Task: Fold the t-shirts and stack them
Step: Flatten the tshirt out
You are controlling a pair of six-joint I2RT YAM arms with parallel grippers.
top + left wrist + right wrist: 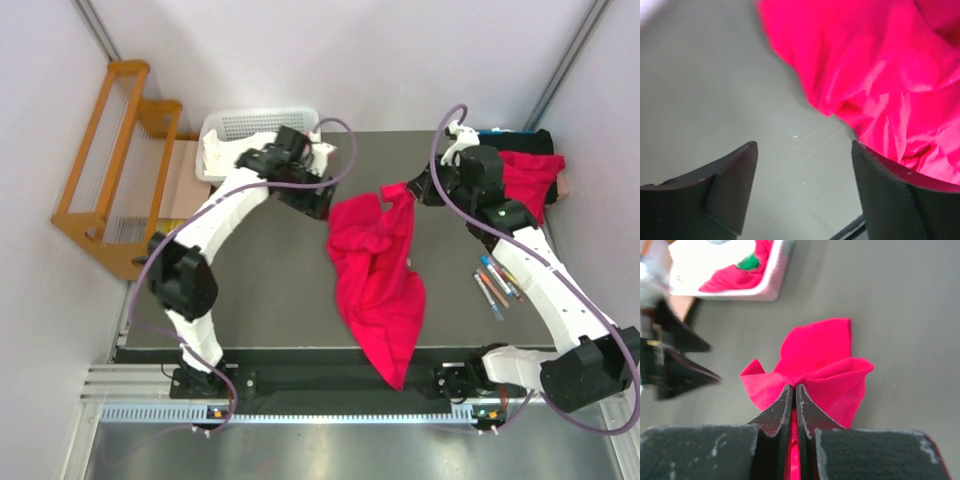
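Top external | 2 red: centre t-shirt (378, 285), far-right t-shirt (530, 180) | 1 basket (255, 122)

The left arm (215, 215) and right arm (545, 285), both white, reach forward with their elbows bent outward. The left tool (805, 150) points downward, its two dark fingers spread wide with nothing between them. The right tool (793, 387) has its fingers pressed together, pinching a fold of red t-shirt (820, 355) that bunches just beyond its tips.
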